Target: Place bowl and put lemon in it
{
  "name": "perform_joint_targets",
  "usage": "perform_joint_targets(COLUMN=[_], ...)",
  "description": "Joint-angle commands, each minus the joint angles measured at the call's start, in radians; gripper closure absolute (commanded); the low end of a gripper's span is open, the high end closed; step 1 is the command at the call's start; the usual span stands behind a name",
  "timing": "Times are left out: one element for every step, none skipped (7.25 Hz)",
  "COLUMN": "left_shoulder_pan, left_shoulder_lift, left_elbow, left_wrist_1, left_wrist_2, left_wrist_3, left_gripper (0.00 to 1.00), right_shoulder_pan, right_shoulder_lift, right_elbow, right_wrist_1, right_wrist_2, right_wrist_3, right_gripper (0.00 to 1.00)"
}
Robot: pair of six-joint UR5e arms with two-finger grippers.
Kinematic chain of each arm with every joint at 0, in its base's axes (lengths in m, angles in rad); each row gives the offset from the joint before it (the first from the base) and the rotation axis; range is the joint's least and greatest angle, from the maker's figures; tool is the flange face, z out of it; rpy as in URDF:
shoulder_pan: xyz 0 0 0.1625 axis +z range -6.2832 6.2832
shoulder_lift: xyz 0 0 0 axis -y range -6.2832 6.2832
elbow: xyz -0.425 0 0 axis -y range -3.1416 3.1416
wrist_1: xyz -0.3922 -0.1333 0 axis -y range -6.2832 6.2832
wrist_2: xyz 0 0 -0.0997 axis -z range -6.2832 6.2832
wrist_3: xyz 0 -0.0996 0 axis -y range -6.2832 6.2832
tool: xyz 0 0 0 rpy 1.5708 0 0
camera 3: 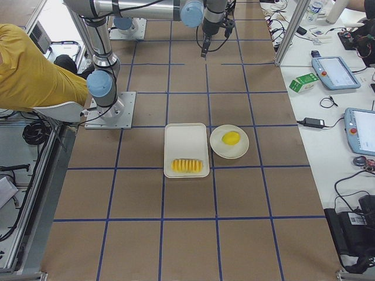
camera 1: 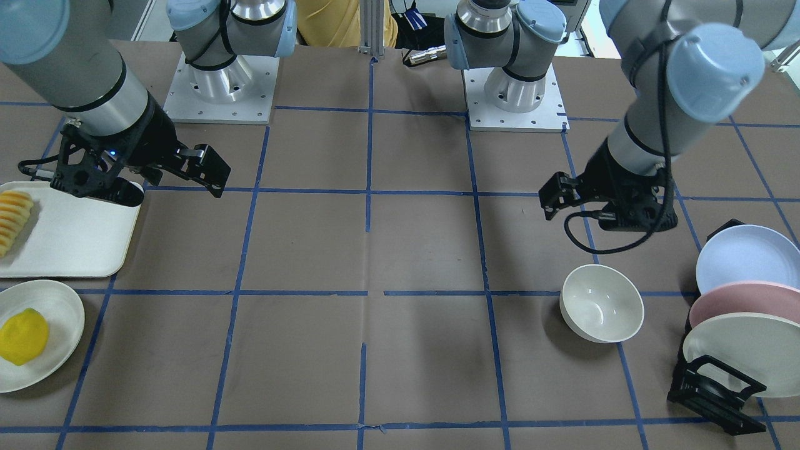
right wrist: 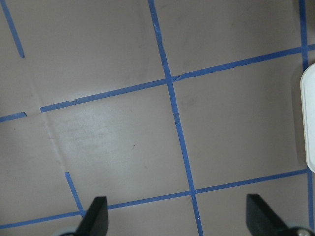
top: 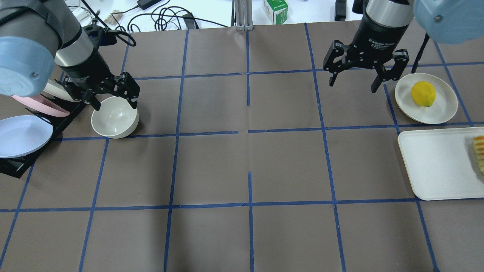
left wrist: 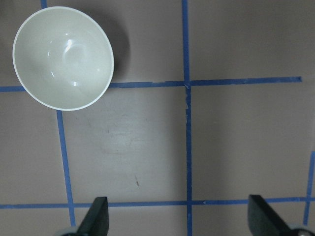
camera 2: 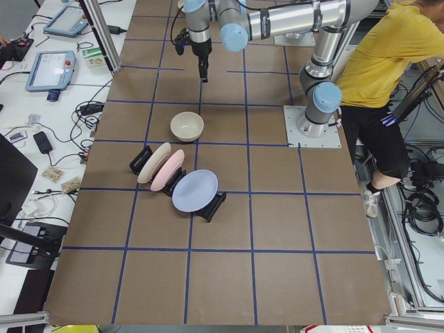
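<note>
Bowl (top: 114, 121) first: it sits upright on the brown table on the robot's left side, near the plate rack (camera 1: 712, 390) but not touching it, and nothing is in it yet. It looks hard and glossy, so I'd guess stiff, fairly light and pretty slick. Squeezing the round outside probably just makes it pop out, so if it needs moving I'd pinch the rim, one finger inside and one outside. Could chip if it gets dropped, too. The lemon (top: 423, 93) is way over on the robot's right side, lying on a shallow cream plate (top: 442, 109), well apart from the bowl. It's rounded with pointy ends, so my guess is it rolls or squirts sideways if you grab it off-centre. I'd take it across the fat middle, coming straight down, since the low plate leaves room for the fingers. The left gripper (top: 115, 106) is spread wide and holding nothing, hovering high above the table, well clear of the bowl. In its wrist view the bowl sits off to one side, not between the fingers. The right gripper (top: 352, 86) is also wide open and empty, hanging high above the table, well away from the lemon's plate on the table-centre side. Next to that plate there's a white tray (top: 435, 166) with some sliced yellow food (camera 1: 12, 219) on it, not part of this job.
</note>
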Motion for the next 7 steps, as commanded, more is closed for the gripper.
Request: perform_joint_targets(left_shoulder_pan=[0.128, 0.156, 0.176, 0.205, 0.212, 0.213, 0.213], left_shoulder_lift=[-0.121, -0.17, -0.205, -0.244, -0.258, -0.277, -0.3], left_elbow=[-0.02, -0.025, -0.034, -0.054, -0.06, -0.063, -0.065], left_wrist_1=[0.147, 0.22, 0.249, 0.301, 0.35, 0.393, 0.398], left_wrist_2=[0.005, 0.003, 0.003, -0.003, 0.005, 0.003, 0.0], left_wrist_3=[0.159, 0.198, 0.286, 0.314, 0.318, 0.321, 0.318], left_gripper=[0.0, 0.0, 0.0, 0.0, 0.0, 0.0, 0.0], right_shoulder_pan=[-0.015, -0.017, -0.026, -0.059, -0.111, -0.176, -0.229], right_shoulder_lift=[0.008, 0.037, 0.055, 0.093, 0.147, 0.184, 0.221], right_elbow=[0.026, 0.044, 0.046, 0.046, 0.044, 0.034, 0.044], right_wrist_1=[-0.018, -0.052, -0.177, -0.255, -0.27, -0.325, -0.416], right_wrist_2=[-0.001, -0.016, -0.056, -0.064, -0.052, -0.05, -0.049], right_wrist_3=[-0.004, -0.025, -0.08, -0.088, -0.104, -0.192, -0.352], right_gripper=[0.0, 0.0, 0.0, 0.0, 0.0, 0.0, 0.0])
